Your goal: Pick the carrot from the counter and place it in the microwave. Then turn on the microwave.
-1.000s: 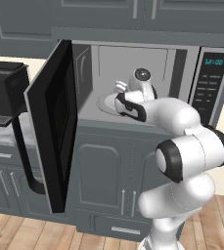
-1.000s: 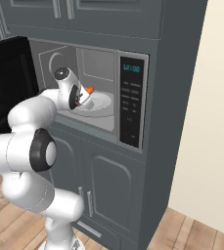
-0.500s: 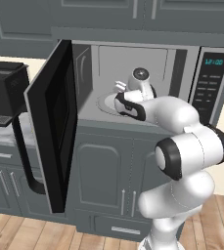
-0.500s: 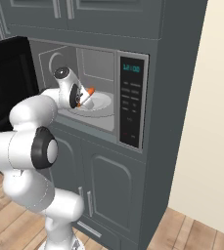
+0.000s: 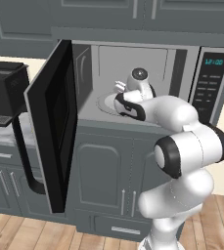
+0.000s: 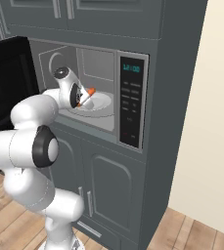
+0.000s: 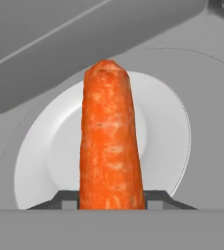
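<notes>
The orange carrot (image 7: 111,141) stands upright between my fingertips, and my gripper (image 7: 111,200) is shut on its lower end. It hangs just above a white round plate (image 7: 167,132) on the floor of the microwave (image 6: 130,107). In the right base view the carrot (image 6: 89,93) juts out of the gripper (image 6: 84,99) inside the open cavity, over the plate (image 6: 102,102). From the left base view the hand (image 5: 133,93) reaches into the microwave (image 5: 209,83), whose black door (image 5: 52,127) is swung wide open to the left. The counter (image 5: 3,135) lies at the far left.
A black coffee machine (image 5: 3,93) stands on the counter left of the open door. The keypad with its cyan display (image 6: 131,68) is right of the cavity. Dark grey cabinets sit above and below, and a beige wall (image 6: 206,122) is on the right.
</notes>
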